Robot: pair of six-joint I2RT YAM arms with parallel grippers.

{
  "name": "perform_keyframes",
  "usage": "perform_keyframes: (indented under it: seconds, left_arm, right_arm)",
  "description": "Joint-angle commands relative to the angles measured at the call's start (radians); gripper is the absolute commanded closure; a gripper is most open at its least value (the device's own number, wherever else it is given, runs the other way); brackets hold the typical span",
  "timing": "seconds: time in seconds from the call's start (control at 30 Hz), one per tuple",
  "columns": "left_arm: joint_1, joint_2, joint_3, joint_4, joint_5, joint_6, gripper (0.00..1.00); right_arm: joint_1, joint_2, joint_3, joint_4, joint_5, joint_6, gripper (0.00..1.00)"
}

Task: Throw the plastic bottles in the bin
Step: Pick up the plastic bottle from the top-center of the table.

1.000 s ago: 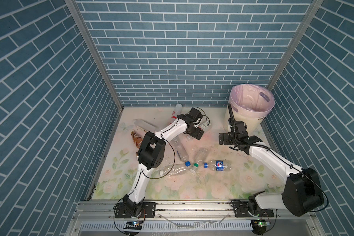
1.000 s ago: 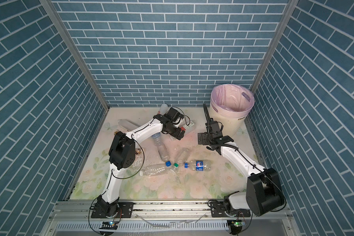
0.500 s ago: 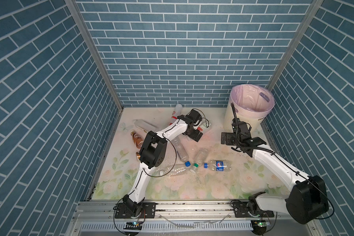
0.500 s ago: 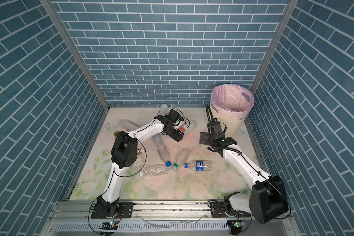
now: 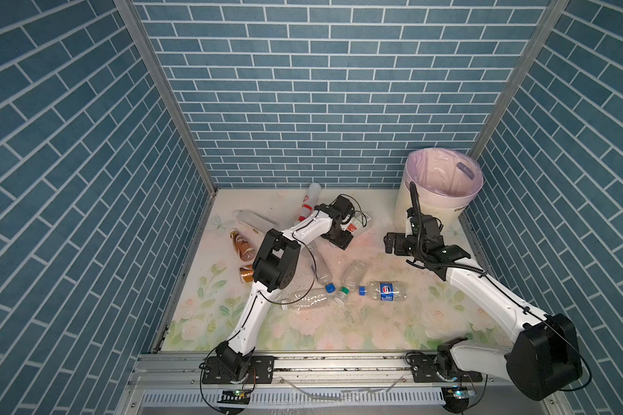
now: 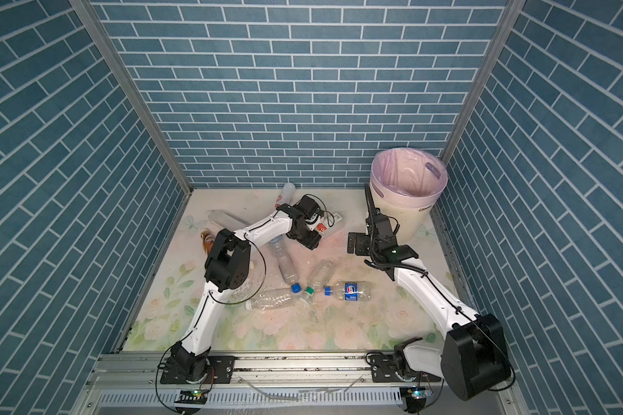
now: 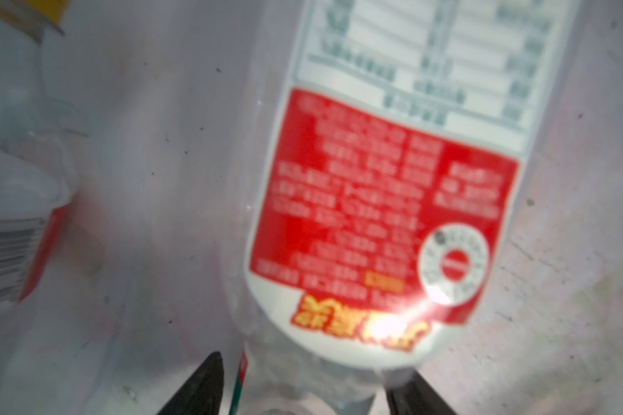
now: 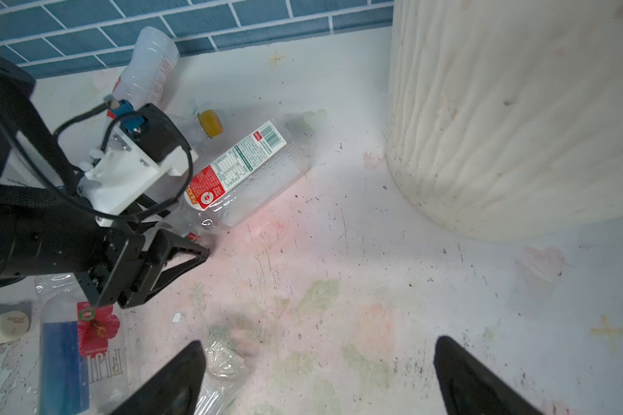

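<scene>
L jaws narrowed round red-label bottle (image 8: 241, 169) neck, grip unclear; R jaws wide open, empty, nr bin (image 8: 518, 107).

You have the round cream-white ribbed plastic bin (image 5: 443, 215), lined with a pale pink bag, standing upright at the upper right of the floor. Left of it, your clear plastic bottle with the red-and-white label (image 8: 245, 172) lies on its side. At centre lie a clear blue-labelled, blue-capped bottle (image 5: 383, 289), a green-capped clear bottle (image 5: 354, 273) and a crushed clear bottle (image 5: 303, 299). At the left lie a brown bottle (image 5: 240, 245) and a second brown bottle (image 5: 247, 275).
</scene>
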State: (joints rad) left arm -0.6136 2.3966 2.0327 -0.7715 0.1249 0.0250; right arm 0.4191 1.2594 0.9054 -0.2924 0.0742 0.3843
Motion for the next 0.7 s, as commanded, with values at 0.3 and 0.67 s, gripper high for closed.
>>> perform_keyframes:
  seconds: [0.3, 0.67]
  left_arm:
    - [0.004, -0.154, -0.147, 0.143, 0.101, -0.026, 0.63]
    - [0.003, -0.520, -0.535, 0.604, 0.250, -0.144, 0.60]
  right_arm:
    - [0.002, 0.041, 0.058, -0.019, -0.033, 0.126, 0.01]
    - [0.001, 0.101, 0.239, 0.060, -0.123, 0.258, 0.01]
